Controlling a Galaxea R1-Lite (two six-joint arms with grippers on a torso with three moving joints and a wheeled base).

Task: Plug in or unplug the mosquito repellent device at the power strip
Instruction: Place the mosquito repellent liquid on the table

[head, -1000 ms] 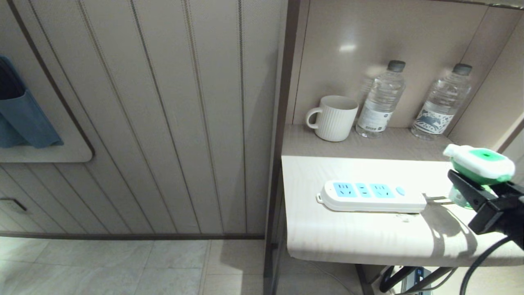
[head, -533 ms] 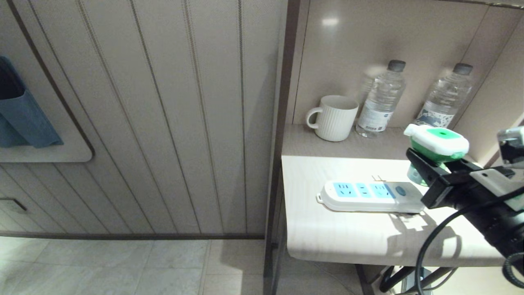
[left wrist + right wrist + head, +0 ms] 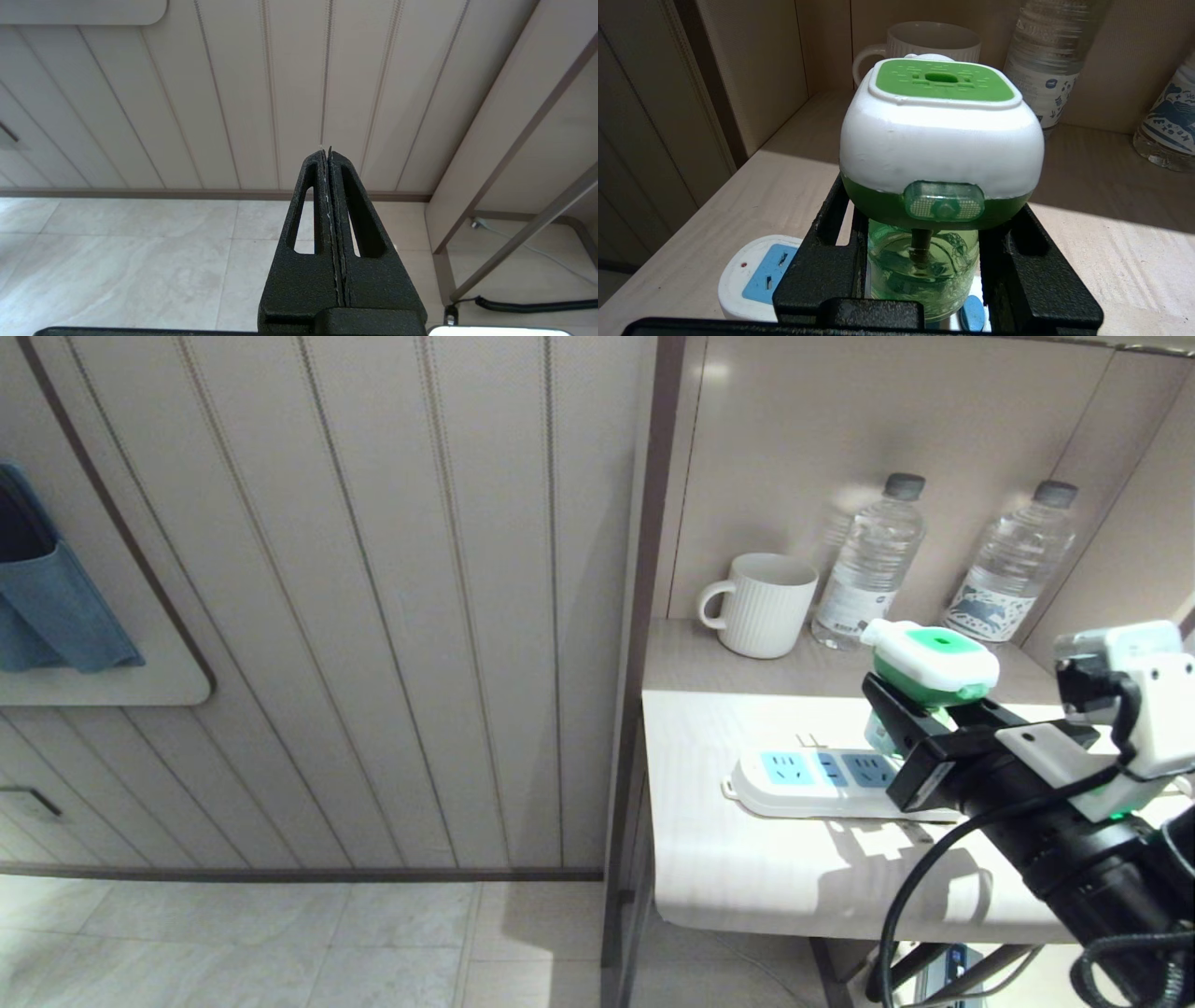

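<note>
Head view has my right hand [image 3: 910,714] reaching in from the right over the bench [image 3: 747,877], clamped on the device [image 3: 929,665]. My two black fingers [image 3: 822,266] pinch the green bottle just under the white head, and the device sits upright between them, green patch on top. It hangs above the right part of the strip [image 3: 803,782], and I cannot tell whether it touches it. A second ago I had the device out past the strip's right end, near the bench's right edge; since then the arm has swung left and brought it over the sockets, and its body now covers the strip's right end and button. The strip itself has not shifted; it lies flat near the bench's middle, with two blue sockets showing clear to the left of my hand.

Behind it, on the lower shelf [image 3: 681,663], a ribbed white mug [image 3: 766,607] and two clear bottles [image 3: 868,565] stand against the back panel, unchanged. The bottle labels carry print, but it is too small for me to read; the right one shows a dark blue pattern.

My left hand [image 3: 329,154] is parked low, fingers pressed together, pointing at the wall panelling [image 3: 187,93] above the floor [image 3: 117,261].
</note>
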